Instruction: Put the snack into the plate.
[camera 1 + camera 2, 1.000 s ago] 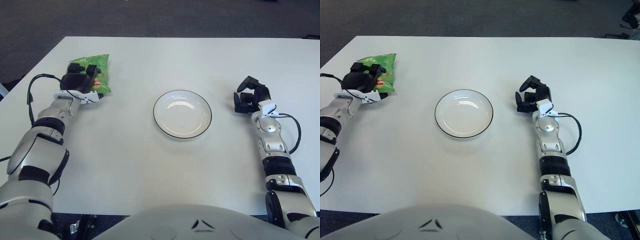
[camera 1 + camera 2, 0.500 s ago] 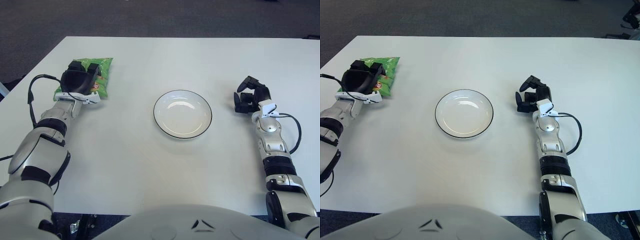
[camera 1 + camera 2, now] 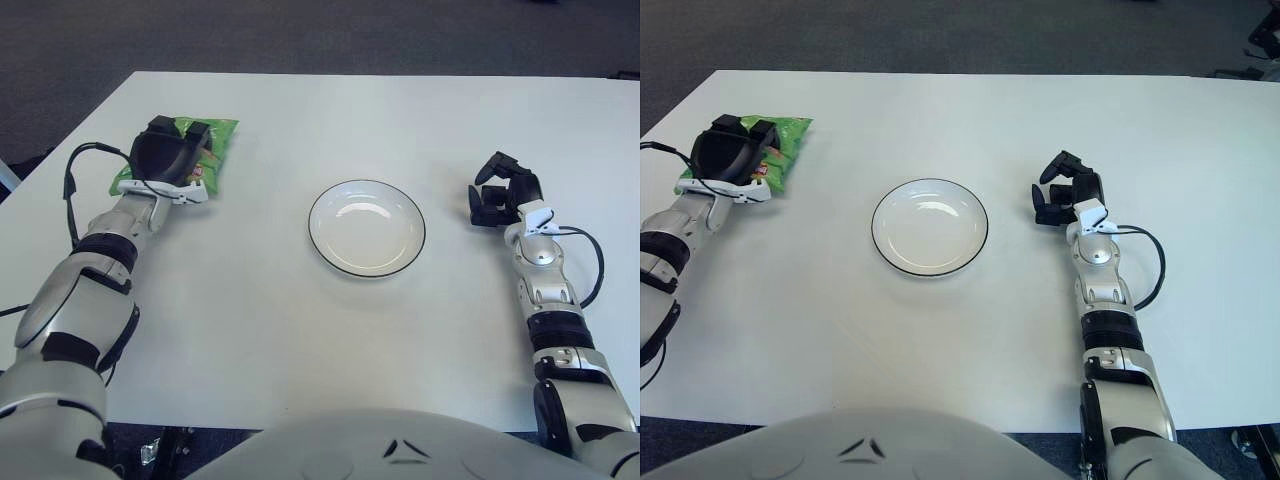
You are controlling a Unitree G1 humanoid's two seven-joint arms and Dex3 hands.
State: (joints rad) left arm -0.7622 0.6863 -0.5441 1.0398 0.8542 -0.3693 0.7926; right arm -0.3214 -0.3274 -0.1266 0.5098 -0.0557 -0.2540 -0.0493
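Observation:
A green snack bag [image 3: 214, 150] is at the table's far left, also in the right eye view [image 3: 787, 153]. My left hand [image 3: 170, 155] lies over it with the fingers curled around the bag. A white plate [image 3: 366, 228] with a dark rim sits empty at the table's centre, well to the right of the bag. My right hand [image 3: 500, 196] rests on the table to the right of the plate, fingers curled, holding nothing.
The white table [image 3: 330, 350] has its left edge close behind the snack bag. A black cable [image 3: 72, 190] loops beside my left forearm, and another [image 3: 595, 270] beside my right forearm.
My left hand has shifted to the right and slightly away from me, and the snack bag has moved with it. The right hand and the plate have not moved.

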